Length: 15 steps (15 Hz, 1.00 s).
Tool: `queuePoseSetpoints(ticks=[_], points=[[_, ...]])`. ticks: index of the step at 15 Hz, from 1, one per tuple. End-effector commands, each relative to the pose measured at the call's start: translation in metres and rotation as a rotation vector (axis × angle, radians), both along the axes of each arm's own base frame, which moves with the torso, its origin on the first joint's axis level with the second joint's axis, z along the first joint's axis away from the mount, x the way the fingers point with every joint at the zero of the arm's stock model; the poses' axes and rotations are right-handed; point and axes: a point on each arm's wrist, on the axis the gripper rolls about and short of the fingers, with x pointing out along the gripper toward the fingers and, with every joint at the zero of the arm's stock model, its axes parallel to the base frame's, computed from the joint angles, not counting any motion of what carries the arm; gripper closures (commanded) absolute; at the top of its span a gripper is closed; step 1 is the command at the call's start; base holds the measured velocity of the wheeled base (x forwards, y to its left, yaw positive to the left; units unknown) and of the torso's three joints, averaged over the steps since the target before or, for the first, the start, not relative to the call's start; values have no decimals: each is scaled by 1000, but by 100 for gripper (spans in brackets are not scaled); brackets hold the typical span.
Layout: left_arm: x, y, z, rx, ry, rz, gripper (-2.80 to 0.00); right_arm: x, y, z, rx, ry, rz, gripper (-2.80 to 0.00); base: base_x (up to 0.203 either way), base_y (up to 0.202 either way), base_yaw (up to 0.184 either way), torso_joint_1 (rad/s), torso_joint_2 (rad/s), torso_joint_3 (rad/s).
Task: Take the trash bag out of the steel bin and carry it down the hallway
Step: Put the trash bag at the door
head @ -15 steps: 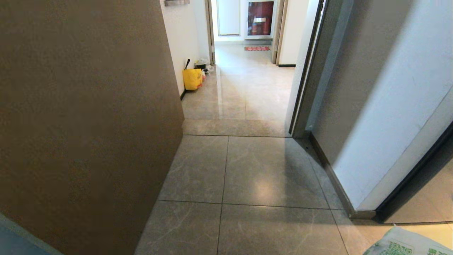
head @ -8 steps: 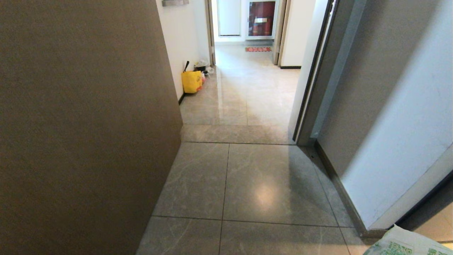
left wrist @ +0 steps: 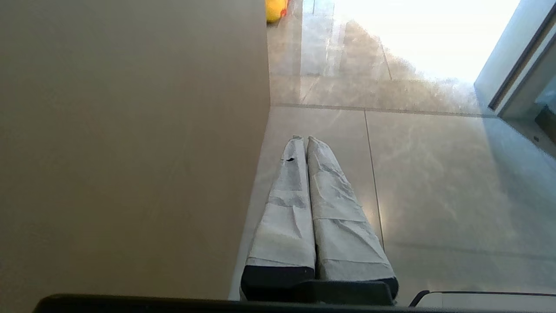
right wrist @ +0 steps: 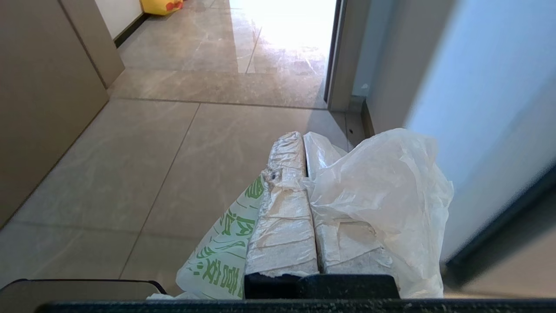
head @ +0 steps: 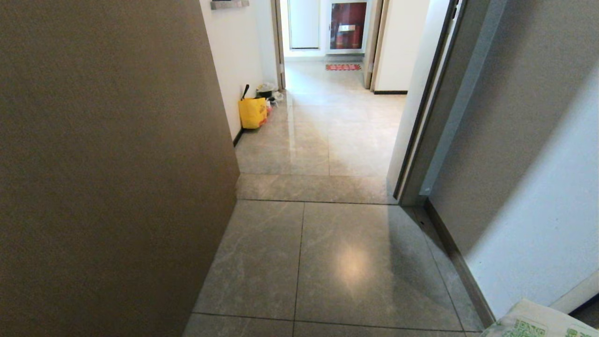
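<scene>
Right gripper [right wrist: 304, 139] pinched tight on the trash bag [right wrist: 382, 191], white plastic bunched over its fingers, bag hanging near right, low beside the white wall [head: 538, 224]. Left gripper [left wrist: 304, 141] closed, empty, above the hallway [head: 346, 262] tiles by the brown panel [head: 112, 164]. Yellow tote bag [head: 252, 112] far left against wall.

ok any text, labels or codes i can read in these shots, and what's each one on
No text can be read well enough to quote.
Trash bag: large green characters, creased and cut off, not readable.
Trash bag corner in the head view: green QR-like squares, not readable.
Red floor mat: pattern too small to read.
Red cabinet panel: small white label, too small.
</scene>
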Motion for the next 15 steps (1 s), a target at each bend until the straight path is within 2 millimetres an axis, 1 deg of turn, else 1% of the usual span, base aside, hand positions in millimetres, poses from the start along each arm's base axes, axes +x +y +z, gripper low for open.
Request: queuePoseSetpoints(ticks=[1, 15], points=[[0, 0, 0, 0, 0, 0, 0, 0, 0, 0, -1, 1, 0, 0, 196, 0, 0, 2, 2, 4], [0, 0, 0, 0, 0, 0, 0, 0, 0, 0, -1, 0, 1, 0, 192, 0, 0, 2, 4, 2]])
